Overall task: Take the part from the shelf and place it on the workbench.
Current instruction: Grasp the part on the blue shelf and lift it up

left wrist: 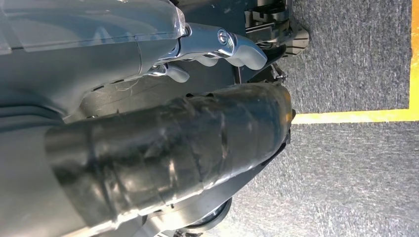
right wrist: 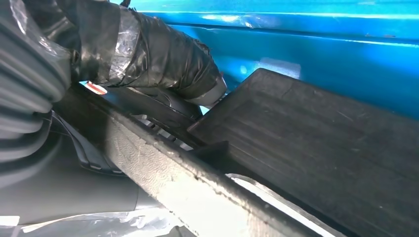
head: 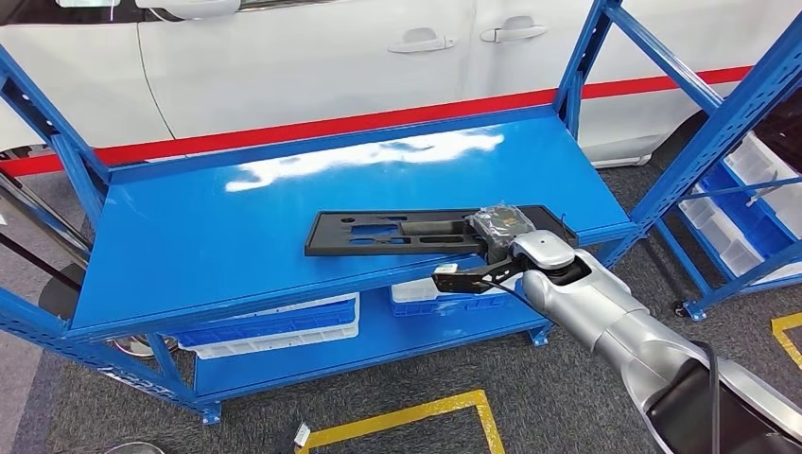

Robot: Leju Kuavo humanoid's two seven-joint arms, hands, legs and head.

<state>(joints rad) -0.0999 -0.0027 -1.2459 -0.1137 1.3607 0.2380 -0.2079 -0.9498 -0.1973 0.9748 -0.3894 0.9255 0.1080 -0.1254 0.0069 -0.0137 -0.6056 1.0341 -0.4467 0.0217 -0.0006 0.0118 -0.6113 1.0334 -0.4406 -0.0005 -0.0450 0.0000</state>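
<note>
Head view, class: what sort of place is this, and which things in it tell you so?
Probably a car factory or workshop: blue steel shelving, a white car right behind it, and yellow floor lines.

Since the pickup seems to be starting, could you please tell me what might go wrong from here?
1. The right hand grips only one end of the long black part, so the far end may sag or twist once lifted.
2. The part lies near the front edge of the blue shelf; a slip could drop it to the floor.

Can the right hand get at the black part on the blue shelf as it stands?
Probably yes: the right hand already sits at the near end of the black part on the shelf, nothing between them.
</note>
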